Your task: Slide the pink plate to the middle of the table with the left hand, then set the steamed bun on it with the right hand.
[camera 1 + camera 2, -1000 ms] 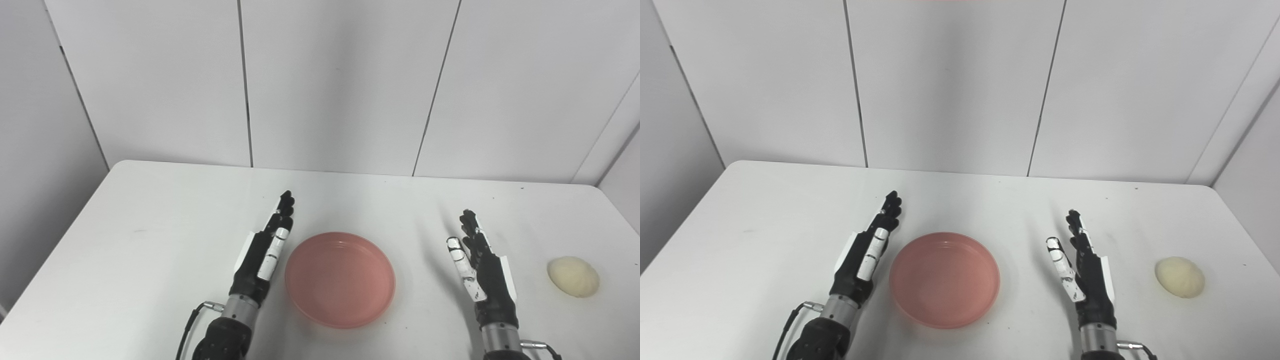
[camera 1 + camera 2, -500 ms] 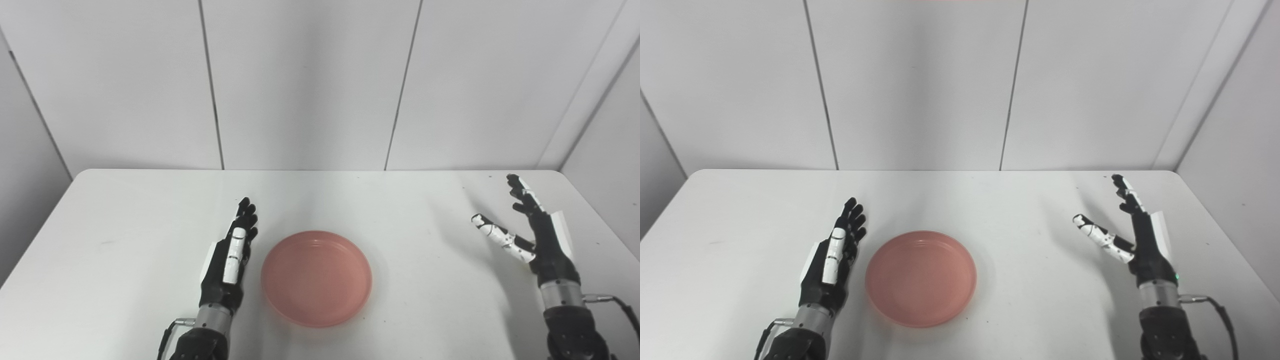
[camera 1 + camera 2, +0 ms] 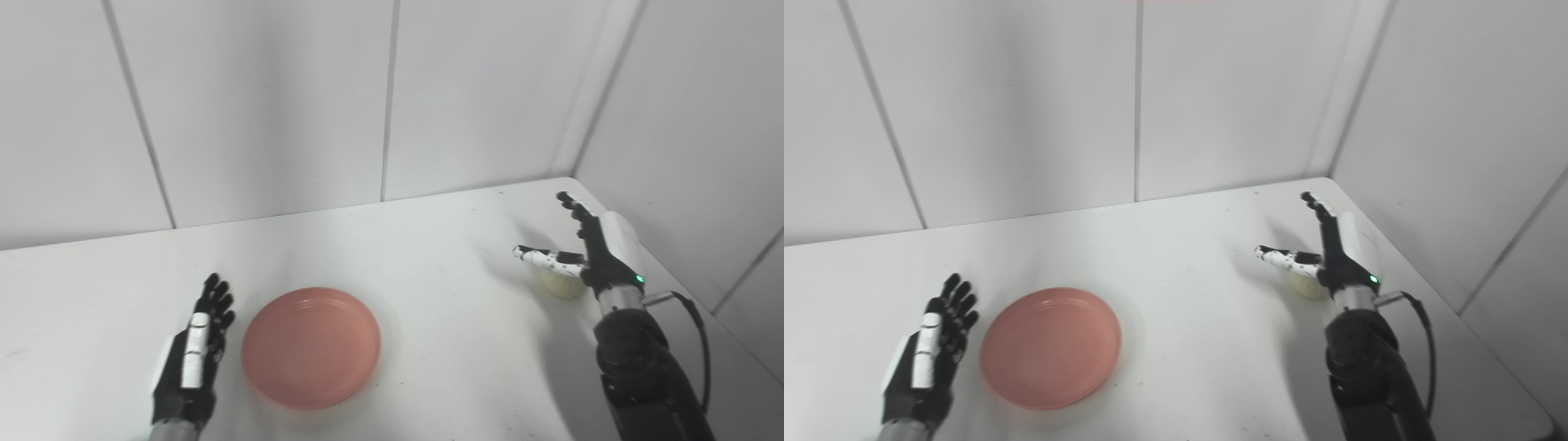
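The pink plate [image 3: 311, 346] lies on the white table [image 3: 441, 343], left of the picture's middle. My left hand [image 3: 191, 361] rests open on its edge just left of the plate, fingers straight, a small gap from the rim. The pale steamed bun [image 3: 560, 285] sits near the table's right edge, mostly hidden behind my right hand [image 3: 591, 257]. That hand hovers open over the bun, thumb spread to the left, fingers pointing away. In the right eye view the bun [image 3: 1306, 286] peeks out under the right hand [image 3: 1332, 257].
Grey panelled walls close the table at the back and on the right. The table's right edge [image 3: 1445, 306] runs just beyond the bun. A cable [image 3: 695, 331] loops off my right wrist.
The camera has swung right, so the whole scene shifted left. My right hand has moved out to the right and now hovers over the bun. The left hand stays beside the plate.
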Controlling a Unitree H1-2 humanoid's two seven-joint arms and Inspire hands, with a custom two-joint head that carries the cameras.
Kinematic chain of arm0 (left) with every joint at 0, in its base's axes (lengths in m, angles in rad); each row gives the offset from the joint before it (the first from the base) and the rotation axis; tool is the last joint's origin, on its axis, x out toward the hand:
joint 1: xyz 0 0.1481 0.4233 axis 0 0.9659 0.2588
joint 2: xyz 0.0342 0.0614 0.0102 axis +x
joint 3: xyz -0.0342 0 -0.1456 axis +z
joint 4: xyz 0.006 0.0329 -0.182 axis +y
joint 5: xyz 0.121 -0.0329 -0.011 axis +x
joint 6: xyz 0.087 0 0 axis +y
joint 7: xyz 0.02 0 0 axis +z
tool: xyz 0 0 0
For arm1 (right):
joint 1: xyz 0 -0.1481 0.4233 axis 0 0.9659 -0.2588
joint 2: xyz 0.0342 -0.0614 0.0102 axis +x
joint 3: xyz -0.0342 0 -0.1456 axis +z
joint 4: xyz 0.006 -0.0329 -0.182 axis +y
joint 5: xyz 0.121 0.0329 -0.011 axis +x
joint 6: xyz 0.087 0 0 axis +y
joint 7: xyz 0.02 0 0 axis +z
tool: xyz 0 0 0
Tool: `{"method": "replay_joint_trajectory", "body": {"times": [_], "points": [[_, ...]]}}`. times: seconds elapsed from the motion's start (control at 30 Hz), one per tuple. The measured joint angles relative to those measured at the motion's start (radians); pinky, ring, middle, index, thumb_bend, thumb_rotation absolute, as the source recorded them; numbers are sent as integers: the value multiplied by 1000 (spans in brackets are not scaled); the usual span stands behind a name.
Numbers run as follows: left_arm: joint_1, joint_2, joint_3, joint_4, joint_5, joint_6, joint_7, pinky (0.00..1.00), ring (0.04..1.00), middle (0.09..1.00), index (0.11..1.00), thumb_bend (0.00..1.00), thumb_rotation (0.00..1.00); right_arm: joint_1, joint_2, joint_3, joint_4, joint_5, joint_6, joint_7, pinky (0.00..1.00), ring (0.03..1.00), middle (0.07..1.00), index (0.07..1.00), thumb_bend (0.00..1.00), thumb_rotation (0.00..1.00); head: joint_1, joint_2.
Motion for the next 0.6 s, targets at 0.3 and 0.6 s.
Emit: {"method": "replay_joint_trajectory", "body": {"times": [0.3, 0.6], "points": [[-8, 14, 7, 14, -17, -19, -18, 1000, 1000, 1000, 1000, 560, 1000, -33, 71, -86, -1, -263, 4, 189, 696, 826, 867, 852, 798, 371, -43, -5], [-12, 30, 6, 13, -21, -20, -26, 1000, 1000, 1000, 1000, 558, 1000, -55, 101, -147, 25, -406, 5, 292, 768, 833, 847, 850, 858, 375, -45, -2]]}}
